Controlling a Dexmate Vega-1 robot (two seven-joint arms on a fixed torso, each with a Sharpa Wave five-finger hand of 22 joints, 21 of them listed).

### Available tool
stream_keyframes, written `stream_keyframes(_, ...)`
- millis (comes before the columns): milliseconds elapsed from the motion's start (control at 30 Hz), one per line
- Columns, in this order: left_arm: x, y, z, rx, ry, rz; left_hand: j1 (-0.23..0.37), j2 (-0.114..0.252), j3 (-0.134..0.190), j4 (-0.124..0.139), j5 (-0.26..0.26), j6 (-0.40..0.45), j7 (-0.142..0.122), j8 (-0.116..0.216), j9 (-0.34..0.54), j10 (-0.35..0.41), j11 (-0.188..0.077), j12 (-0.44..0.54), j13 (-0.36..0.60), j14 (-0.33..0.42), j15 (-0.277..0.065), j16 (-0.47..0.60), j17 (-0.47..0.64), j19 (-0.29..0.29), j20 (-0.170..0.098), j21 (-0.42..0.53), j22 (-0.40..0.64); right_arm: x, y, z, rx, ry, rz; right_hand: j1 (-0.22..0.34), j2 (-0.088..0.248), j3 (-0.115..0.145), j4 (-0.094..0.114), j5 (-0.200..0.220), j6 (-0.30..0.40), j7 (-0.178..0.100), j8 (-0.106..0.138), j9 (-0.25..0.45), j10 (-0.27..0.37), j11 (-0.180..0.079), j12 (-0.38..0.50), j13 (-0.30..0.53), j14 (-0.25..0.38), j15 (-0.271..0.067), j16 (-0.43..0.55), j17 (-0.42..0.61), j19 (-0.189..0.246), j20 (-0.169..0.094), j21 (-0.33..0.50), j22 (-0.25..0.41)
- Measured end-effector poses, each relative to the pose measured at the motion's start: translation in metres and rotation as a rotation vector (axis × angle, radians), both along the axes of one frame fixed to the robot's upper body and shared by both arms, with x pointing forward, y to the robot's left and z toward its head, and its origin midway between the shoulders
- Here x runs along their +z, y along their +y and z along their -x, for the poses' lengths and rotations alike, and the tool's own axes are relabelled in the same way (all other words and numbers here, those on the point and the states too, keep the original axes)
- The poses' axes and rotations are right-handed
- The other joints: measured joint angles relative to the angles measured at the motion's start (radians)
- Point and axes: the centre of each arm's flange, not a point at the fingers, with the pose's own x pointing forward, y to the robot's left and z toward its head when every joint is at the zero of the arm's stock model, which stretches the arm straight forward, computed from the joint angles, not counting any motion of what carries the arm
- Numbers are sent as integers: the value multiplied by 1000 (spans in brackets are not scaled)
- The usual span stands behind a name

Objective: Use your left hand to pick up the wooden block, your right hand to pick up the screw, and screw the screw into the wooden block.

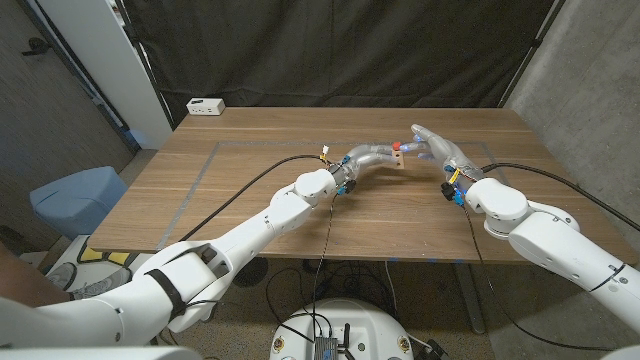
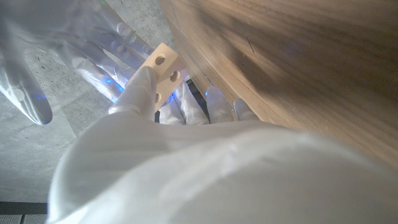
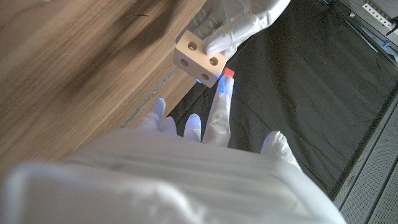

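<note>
The left hand [image 1: 372, 156] is holding the wooden block [image 1: 397, 157] up off the table [image 1: 250, 190], its fingers [image 2: 142, 87] pinching the block [image 2: 163, 73] so that the faces with round holes are staying open to view. The right hand [image 1: 437, 146] is reaching in just beside it, and one of its fingers [image 3: 219, 109] is touching a small red thing with its tip, likely the screw [image 3: 228, 73], right against a corner of the block [image 3: 200, 59]. Whether a thumb is closing on the screw I cannot tell; the other fingers are spreading apart.

The step in hand seems to be turning the screw already set in the block. To do it well, the left hand should be keeping the block steady and turning the screw's head squarely toward the right hand, while the right hand is turning the screw's red head with its fingertip. At the moment the red head is sitting on the block, its screw in a hole.

Little is standing in the way: a white box [image 1: 204, 106] is lying at the far left corner of the table, well apart, and black cables [image 1: 250, 183] are trailing from both wrists. The left thumb is lying close to one hole and could be crowding it.
</note>
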Motion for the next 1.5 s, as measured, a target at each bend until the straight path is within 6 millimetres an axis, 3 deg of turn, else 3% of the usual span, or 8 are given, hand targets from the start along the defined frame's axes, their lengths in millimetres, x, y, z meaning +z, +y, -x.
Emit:
stream_keyframes(467,0,4,-1,3,-1,0,0,0,0,0,-1,0,0,0,0,0,0,-3,0,0,0,0,0,0,0,0,0,-1,1,2,-6,-8,-13,5,5,0,0,0,20,3,4,0,23,2,0,0,20,-2,6,0,17,-2,0,0)
stream_keyframes(900,3,5,1,3,-16,-8,0,0,0,0,-3,0,0,0,0,-4,0,1,-1,0,0,0,0,0,0,0,0,1,-2,3,-35,-30,-27,8,2,5,-5,0,-38,-11,-37,0,17,15,-12,0,30,-2,6,0,43,18,0,0)
stream_keyframes(1500,4,7,4,26,-50,-54,0,0,0,0,1,0,0,0,0,-4,0,1,0,-3,3,0,0,0,0,0,0,5,-2,-1,-43,-36,-25,9,1,5,-5,0,-108,-20,-60,3,-10,23,-23,0,26,2,2,0,55,20,0,-2)
